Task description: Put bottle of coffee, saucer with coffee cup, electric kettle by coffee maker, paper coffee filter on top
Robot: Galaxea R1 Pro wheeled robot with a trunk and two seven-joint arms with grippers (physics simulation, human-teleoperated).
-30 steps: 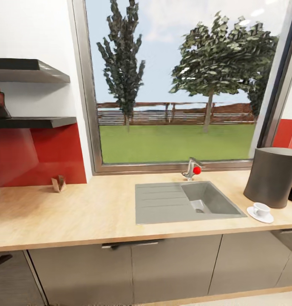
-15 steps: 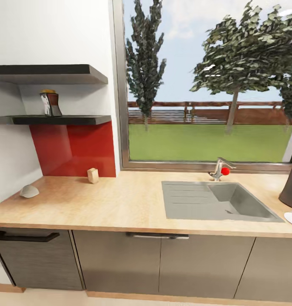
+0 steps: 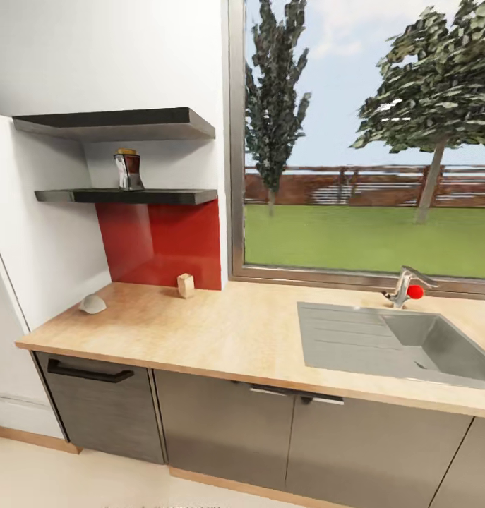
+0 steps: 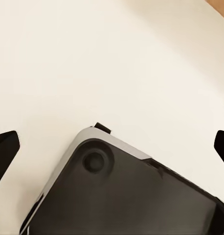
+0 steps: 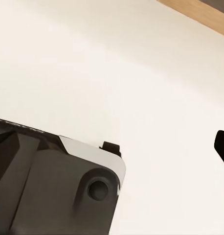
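Note:
The bottle of coffee (image 3: 129, 171), dark with a yellow cap, stands on the lower kitchen shelf (image 3: 129, 196) at the upper left. Below it runs the beige kitchen countertop (image 3: 228, 331). A pale paper coffee filter (image 3: 92, 304) lies near the countertop's left end. The coffee maker, saucer, coffee cup and electric kettle are out of view. In the left wrist view my left gripper (image 4: 112, 147) is open, its dark fingertips (image 4: 5, 149) wide apart over cream floor. My right gripper (image 5: 112, 147) hangs over the same floor, one fingertip (image 5: 222, 147) at the frame's edge.
An inset steel sink (image 3: 411, 349) with a red-knobbed tap (image 3: 406, 286) sits at the right. A small wooden block (image 3: 186, 285) stands by the red backsplash. A second shelf (image 3: 122, 123) hangs above. My dark base (image 4: 122, 196) fills part of both wrist views.
The camera has swung to the left. The coffee maker, cup and saucer have left the picture at the right, and the shelf with the bottle has come further in.

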